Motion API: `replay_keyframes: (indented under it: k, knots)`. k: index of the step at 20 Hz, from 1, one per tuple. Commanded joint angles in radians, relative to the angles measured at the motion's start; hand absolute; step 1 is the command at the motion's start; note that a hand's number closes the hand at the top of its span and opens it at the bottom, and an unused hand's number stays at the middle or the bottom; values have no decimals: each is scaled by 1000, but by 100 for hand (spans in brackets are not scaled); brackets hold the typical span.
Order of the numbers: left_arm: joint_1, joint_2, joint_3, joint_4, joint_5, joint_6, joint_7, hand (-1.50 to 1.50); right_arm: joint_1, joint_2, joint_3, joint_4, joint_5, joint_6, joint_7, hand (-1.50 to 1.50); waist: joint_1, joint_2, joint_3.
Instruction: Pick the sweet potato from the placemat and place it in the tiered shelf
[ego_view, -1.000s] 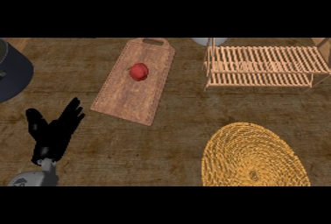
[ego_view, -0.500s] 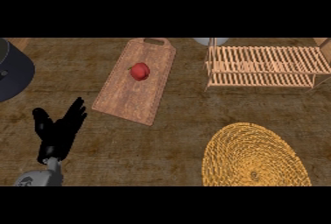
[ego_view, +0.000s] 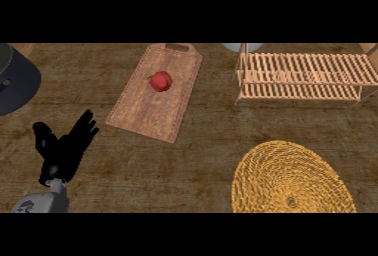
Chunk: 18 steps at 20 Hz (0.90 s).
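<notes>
- Left hand (ego_view: 65, 150), lower left of frame: fingers (ego_view: 85, 127) straight, spread wide, pointing up-right; thumb apart on the left side. Holds nothing.
- Grey forearm (ego_view: 43, 201) comes in from bottom edge, below the hand.
- Right hand: not seen anywhere in frame.
- Board (ego_view: 156, 90), wooden, upper centre, tilted, handle end toward top edge; its lower corner is near the fingers but apart from them.
- Red item (ego_view: 161, 81) lies on upper half of board, w/ a bit of green at its left side. Looks like a small red veg; can't tell that it's a sweet potato.
- Shelf (ego_view: 304, 76), slatted wood, upper right, well apart from hand; nothing visible on slats.
- Placemat (ego_view: 292, 177), round woven yellow, lower right, below shelf; bare on top.
- Dark round object (ego_view: 16, 80) at left edge, upper left, partly cut off.
- Pale round thing (ego_view: 242, 47) at top edge, left of shelf, mostly cut off.
- Tabletop (ego_view: 192, 165): dark wood grain.
</notes>
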Motion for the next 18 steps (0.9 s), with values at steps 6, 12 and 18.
replay_keyframes:
  k: [6,12,18]
  knots:
    - [-13,-10,-2,51,-7,-3,57,0,-56,-19,-4,221,27,-89,-193,150,-7,6,-8]
    - [55,-15,14,59,4,-40,-23,0,-83,-21,2,279,35,-99,-231,150,-5,5,-8]
    - [35,-46,-5,52,-11,-10,6,0,-92,-2,-78,289,-11,-160,-153,150,-15,2,-8]
